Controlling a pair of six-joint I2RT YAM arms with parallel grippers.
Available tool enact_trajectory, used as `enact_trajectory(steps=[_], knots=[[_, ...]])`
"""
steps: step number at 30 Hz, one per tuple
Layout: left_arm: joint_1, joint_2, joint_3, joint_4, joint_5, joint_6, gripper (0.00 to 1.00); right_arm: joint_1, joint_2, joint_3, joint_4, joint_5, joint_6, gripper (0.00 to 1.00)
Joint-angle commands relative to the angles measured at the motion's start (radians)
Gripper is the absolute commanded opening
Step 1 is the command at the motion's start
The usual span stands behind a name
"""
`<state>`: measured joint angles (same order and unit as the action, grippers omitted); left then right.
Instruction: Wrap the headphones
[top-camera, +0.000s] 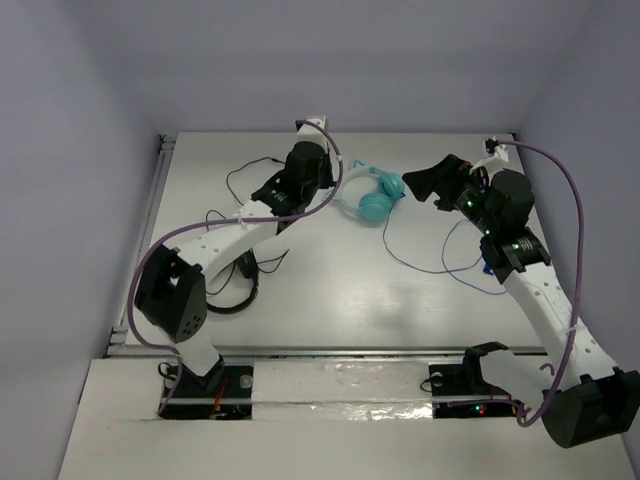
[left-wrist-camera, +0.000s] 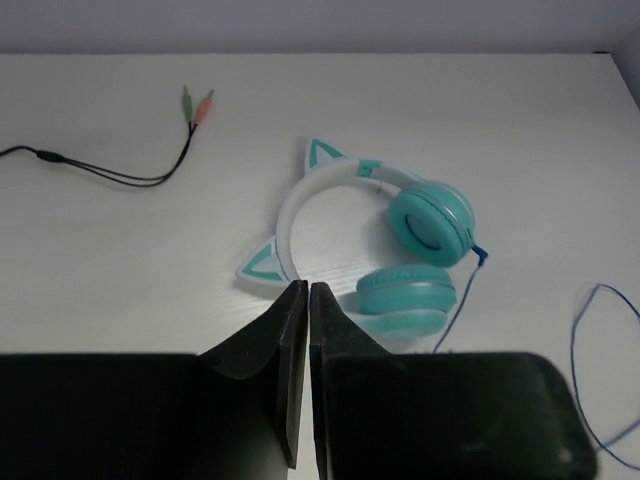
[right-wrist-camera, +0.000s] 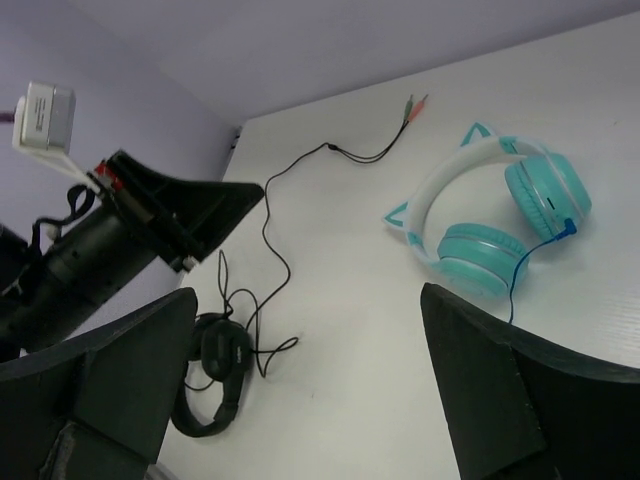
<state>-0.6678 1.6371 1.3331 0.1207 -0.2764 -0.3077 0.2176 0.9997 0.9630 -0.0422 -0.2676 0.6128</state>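
One pair of teal headphones (top-camera: 375, 200) lies on the white table (top-camera: 300, 300) at its far middle, between my two arms. It has two round cups, a pale headband and two cat-ear points. My left gripper (left-wrist-camera: 307, 290) hovers high above the table, clear of the headphones, its jaws pressed together on nothing. My right gripper (right-wrist-camera: 307, 295) stands apart on the other side, its jaws spread wide and empty. One thin blue cord (top-camera: 440, 262) runs from a cup and loops loosely over the table toward my right arm. To the left lie one black wire (left-wrist-camera: 100, 170) ending in two plugs (left-wrist-camera: 197, 105), one green and one pink, and one black headset (right-wrist-camera: 225, 350). Any writing is too small to read.
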Motion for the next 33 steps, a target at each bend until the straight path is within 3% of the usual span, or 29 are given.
enact_trajectory(steps=[1,2,3,4,6,9,13,18,20,33], knots=[[0.024,0.079,0.119,-0.064,0.034,0.059,0.03,0.014,0.025,-0.024,0.083,-0.051,-0.022,1.00],[0.024,0.104,0.170,-0.081,0.045,0.070,0.04,0.014,0.031,-0.055,0.118,-0.083,-0.009,0.92],[0.024,0.130,0.193,-0.099,0.051,0.077,0.07,0.014,0.034,-0.069,0.137,-0.097,0.010,0.30],[0.024,0.188,0.219,-0.114,0.054,0.084,0.10,0.025,0.036,-0.079,0.139,-0.082,0.024,0.00],[0.033,0.240,0.288,-0.157,0.071,0.100,0.31,0.054,0.027,-0.110,0.146,-0.055,0.007,0.00],[0.033,0.360,0.400,-0.194,0.050,0.133,0.45,0.091,-0.007,-0.147,0.153,0.004,0.010,0.00],[0.077,0.580,0.630,-0.315,0.086,0.148,0.46,0.130,-0.044,-0.187,0.153,-0.005,0.022,0.02],[0.088,0.768,0.918,-0.426,0.170,0.209,0.48,0.131,-0.108,-0.228,0.137,0.005,0.008,0.31],[0.088,0.820,0.957,-0.449,0.189,0.243,0.49,0.131,-0.128,-0.233,0.127,0.014,0.002,0.36],[0.097,0.987,1.064,-0.489,0.272,0.268,0.61,0.140,-0.116,-0.242,0.169,-0.028,0.021,0.38]])
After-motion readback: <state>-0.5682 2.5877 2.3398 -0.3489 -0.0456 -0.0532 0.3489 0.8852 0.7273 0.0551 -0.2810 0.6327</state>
